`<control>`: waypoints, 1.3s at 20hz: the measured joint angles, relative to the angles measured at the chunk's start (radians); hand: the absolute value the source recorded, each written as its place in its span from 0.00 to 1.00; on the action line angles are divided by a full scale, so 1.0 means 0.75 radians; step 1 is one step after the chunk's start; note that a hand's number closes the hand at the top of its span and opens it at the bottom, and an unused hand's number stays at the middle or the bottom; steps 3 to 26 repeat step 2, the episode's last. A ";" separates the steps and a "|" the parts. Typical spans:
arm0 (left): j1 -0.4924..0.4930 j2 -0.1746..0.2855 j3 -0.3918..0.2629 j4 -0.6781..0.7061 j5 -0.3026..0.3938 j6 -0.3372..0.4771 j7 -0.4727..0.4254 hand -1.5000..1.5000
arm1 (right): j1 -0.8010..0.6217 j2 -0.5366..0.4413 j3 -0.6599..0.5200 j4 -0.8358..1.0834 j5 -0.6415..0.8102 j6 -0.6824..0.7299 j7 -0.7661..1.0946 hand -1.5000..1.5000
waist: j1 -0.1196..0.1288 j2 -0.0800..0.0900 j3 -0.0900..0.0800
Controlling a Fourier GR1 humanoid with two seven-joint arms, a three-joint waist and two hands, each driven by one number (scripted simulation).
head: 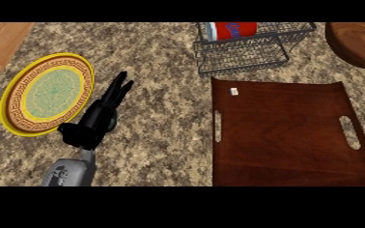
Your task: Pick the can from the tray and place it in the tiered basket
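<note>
- The left hand (95,120) has its fingers (118,89) straight and close together, pinching nothing, idle over the worktop (164,125) beside the plate (50,94).
- The right hand is out of view.
- The can (231,30) lies in the tiered basket (246,58), beyond the tray (285,140); the placing looks done.

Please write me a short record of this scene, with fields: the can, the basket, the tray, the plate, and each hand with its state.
can: red, inside the tiered basket, at the view's top
tiered basket: dark wire, just beyond the tray's far edge
tray: dark wood, a handle slot on each side, no can on it
plate: yellow with a patterned rim, at the view's left
left hand: open, fingers straight, holding nothing, over the counter between plate and tray
right hand: not in view
</note>
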 measured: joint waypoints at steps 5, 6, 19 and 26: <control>-0.004 -0.001 -0.002 0.001 -0.005 0.000 -0.004 0.50 | 0.050 -0.079 -0.017 0.016 -0.012 0.082 -0.034 0.00 | 0.001 0.004 0.001; -0.004 -0.001 -0.002 0.001 -0.005 0.000 -0.004 0.50 | 0.050 -0.079 -0.017 0.016 -0.012 0.082 -0.034 0.00 | 0.001 0.004 0.001; -0.004 -0.001 -0.002 0.001 -0.005 0.000 -0.004 0.50 | 0.050 -0.079 -0.017 0.016 -0.012 0.082 -0.034 0.00 | 0.001 0.004 0.001; -0.004 -0.001 -0.002 0.001 -0.005 0.000 -0.004 0.50 | 0.050 -0.079 -0.017 0.016 -0.012 0.082 -0.034 0.00 | 0.001 0.004 0.001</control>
